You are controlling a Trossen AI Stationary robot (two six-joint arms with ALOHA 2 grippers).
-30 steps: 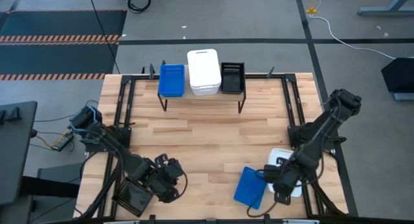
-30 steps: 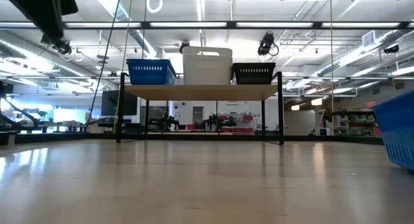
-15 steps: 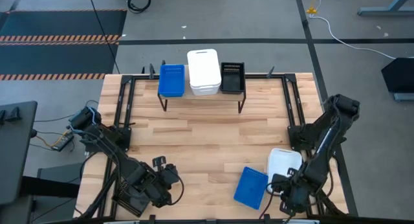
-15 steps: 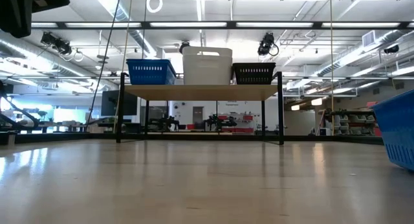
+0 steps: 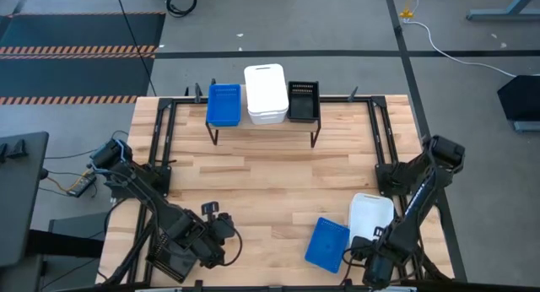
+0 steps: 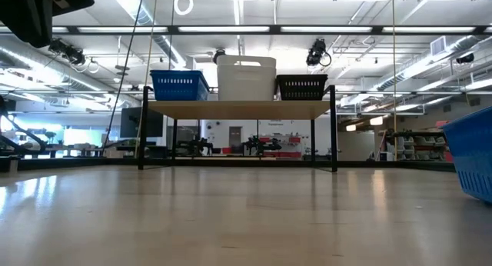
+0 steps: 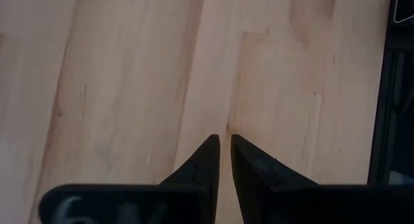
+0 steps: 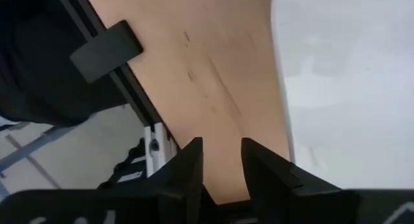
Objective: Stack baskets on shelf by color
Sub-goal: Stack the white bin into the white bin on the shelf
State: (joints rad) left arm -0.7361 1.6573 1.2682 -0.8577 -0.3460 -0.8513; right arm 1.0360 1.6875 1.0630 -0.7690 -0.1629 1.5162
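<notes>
The shelf (image 5: 263, 121) stands at the middle of the tabletop's (image 5: 270, 178) far edge, and on its plank top three baskets sit side by side in a row: a blue basket (image 5: 224, 104) toward the left, a white basket (image 5: 265, 94) in the middle and a black basket (image 5: 304, 100) toward the right. In the low view the same row shows on the shelf (image 6: 238, 109), blue (image 6: 179, 85), white (image 6: 246, 78) and black (image 6: 301, 87) (whether any of them is already a stack cannot be told).

Two more baskets lie on the tabletop near its front right corner: a loose blue basket (image 5: 326, 243), turned slightly askew, and just beside it toward the right edge a loose white basket (image 5: 371, 216).

The right gripper (image 5: 378, 260) is at the front edge by that corner, close to the loose white basket; its fingers stand a narrow gap apart with nothing between them, as the right wrist view (image 8: 218, 160) shows over bare wood.

The left gripper (image 5: 221, 233) waits near the front left corner, its fingers nearly together and empty (image 7: 224, 149).
</notes>
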